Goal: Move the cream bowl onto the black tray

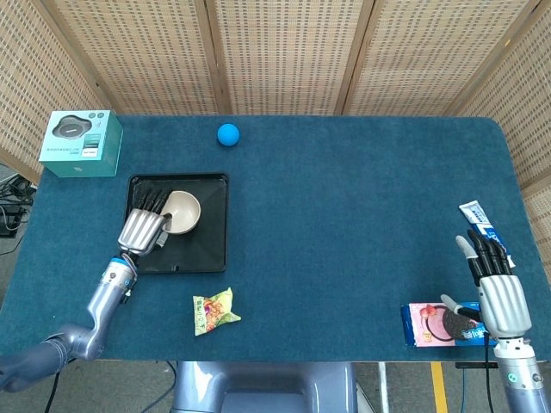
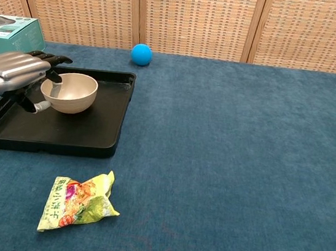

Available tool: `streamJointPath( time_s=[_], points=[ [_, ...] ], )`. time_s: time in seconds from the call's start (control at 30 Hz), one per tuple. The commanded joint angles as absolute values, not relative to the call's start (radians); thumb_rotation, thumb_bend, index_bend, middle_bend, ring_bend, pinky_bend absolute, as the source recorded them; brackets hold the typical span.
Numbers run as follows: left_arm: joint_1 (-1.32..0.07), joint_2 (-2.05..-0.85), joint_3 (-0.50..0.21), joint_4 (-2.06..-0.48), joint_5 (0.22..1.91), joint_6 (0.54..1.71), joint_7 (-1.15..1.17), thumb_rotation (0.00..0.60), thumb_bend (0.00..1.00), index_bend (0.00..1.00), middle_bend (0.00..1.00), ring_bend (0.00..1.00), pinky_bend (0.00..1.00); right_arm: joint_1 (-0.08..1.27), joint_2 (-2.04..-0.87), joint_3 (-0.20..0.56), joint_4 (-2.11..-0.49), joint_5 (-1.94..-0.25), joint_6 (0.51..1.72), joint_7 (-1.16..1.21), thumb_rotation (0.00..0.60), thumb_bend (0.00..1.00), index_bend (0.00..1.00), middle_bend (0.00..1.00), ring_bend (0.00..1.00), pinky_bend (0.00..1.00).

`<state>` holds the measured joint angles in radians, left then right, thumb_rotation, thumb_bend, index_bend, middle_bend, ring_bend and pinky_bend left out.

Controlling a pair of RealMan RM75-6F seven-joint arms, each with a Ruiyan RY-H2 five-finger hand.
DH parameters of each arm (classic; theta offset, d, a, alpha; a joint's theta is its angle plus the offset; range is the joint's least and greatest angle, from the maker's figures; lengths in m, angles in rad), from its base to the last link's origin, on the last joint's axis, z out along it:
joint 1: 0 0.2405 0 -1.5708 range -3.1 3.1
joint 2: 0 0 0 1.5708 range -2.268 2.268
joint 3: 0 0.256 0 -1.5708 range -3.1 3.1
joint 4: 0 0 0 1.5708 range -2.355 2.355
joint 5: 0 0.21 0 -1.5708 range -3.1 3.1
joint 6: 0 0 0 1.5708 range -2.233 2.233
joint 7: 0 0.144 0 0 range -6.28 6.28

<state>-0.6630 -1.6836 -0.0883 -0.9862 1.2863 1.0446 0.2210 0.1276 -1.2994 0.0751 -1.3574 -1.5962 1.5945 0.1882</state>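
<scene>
**Bowl over the tray, held by the left hand**

The left hand (image 1: 144, 227) grips the bowl (image 1: 182, 212) at its near-left rim, fingers hooked over the edge into the inside and the thumb under the outer wall, as the chest view shows. The bowl is upright and sits within the outline of the tray (image 1: 203, 249), in its rear half, towards the left-centre. In the chest view the bowl (image 2: 70, 93) appears to be low over the tray floor (image 2: 86, 133); whether its base is touching the tray cannot be told.

The right hand (image 1: 499, 292) is at the near right edge of the tabletop (image 1: 344, 215), holding nothing, fingers straight and slightly spread, pointing away from the robot. Just beside its thumb lies a snack box (image 1: 430, 324), flat on the tabletop. A toothpaste tube (image 1: 479, 217) lies just beyond the fingertips.

A blue ball (image 1: 227, 133) rests near the far edge, behind the tray and apart from it. A teal box (image 1: 81, 143) stands at the far left corner. A snack bag (image 1: 213, 310) lies on the tabletop just in front of the tray's near right corner, not touching it.
</scene>
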Motion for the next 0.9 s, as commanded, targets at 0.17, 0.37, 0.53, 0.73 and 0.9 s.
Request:
streamJointPath(
  time_s=[0.17, 0.37, 0.53, 0.73, 0.9],
  points=[
    [-0.656, -1.664, -0.088, -1.006, 1.282, 1.019, 0.232, 0.600, 0.46, 0.39, 0.00, 0.00, 0.00, 0.128, -1.301, 0.074, -1.358, -1.600, 1.593, 0.186, 0.600, 0.16, 0.00, 0.00, 0.00, 0.00],
    [-0.648, -1.649, -0.088, -1.017, 1.282, 1.017, 0.240, 0.600, 0.41, 0.03, 0.00, 0.00, 0.00, 0.128, -1.304, 0.071, -1.358, -1.606, 1.595, 0.178, 0.600, 0.16, 0.00, 0.00, 0.00, 0.00],
    [-0.635, -1.612, -0.089, -1.040, 1.276, 1.004, 0.228, 0.600, 0.34, 0.00, 0.00, 0.00, 0.00, 0.128, -1.306, 0.070, -1.358, -1.609, 1.596, 0.176, 0.600, 0.16, 0.00, 0.00, 0.00, 0.00],
    [-0.571, -1.515, -0.118, -1.172, 1.275, 1.116, 0.184, 0.600, 0.31, 0.00, 0.00, 0.00, 0.00, 0.127, -1.306, 0.069, -1.359, -1.608, 1.594, 0.166, 0.600, 0.16, 0.00, 0.00, 0.00, 0.00],
    [-0.478, -1.452, -0.107, -1.326, 1.294, 1.279, 0.240, 0.600, 0.12, 0.00, 0.00, 0.00, 0.00, 0.125, -1.306, 0.070, -1.365, -1.592, 1.580, 0.114, 0.600, 0.15, 0.00, 0.00, 0.00, 0.00]
  ],
)
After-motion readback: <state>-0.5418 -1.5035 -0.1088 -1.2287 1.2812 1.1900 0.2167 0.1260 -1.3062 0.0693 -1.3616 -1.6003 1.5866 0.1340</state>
